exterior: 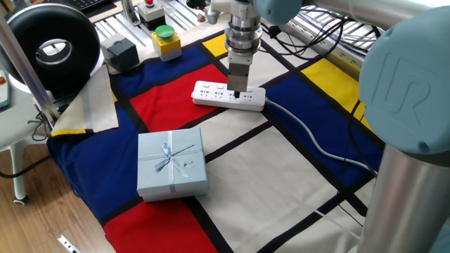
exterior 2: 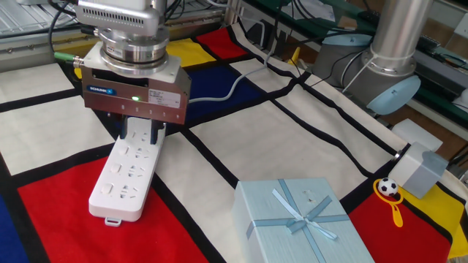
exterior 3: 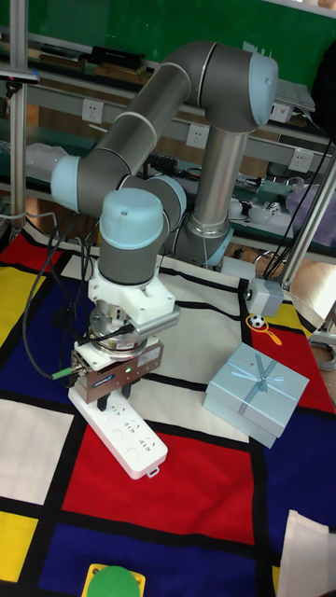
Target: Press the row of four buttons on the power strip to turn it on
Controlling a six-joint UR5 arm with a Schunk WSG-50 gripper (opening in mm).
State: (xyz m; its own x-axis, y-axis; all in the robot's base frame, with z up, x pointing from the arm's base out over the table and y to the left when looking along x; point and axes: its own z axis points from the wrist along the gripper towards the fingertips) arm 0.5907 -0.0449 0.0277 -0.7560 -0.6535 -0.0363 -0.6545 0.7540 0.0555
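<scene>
Two opposing oblique table views plus a tall frontal one, all sharing the power strip (exterior: 229, 95).

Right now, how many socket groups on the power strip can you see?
4 on the power strip, running from its free end toward the gripper. The gripper is near the cable end, so one is partly hidden.

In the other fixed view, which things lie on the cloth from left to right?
power strip → light blue gift box → small football toy → grey cube

Bright, even indoor light, soft shadows, sharp focus, no noticeable glare.
</scene>
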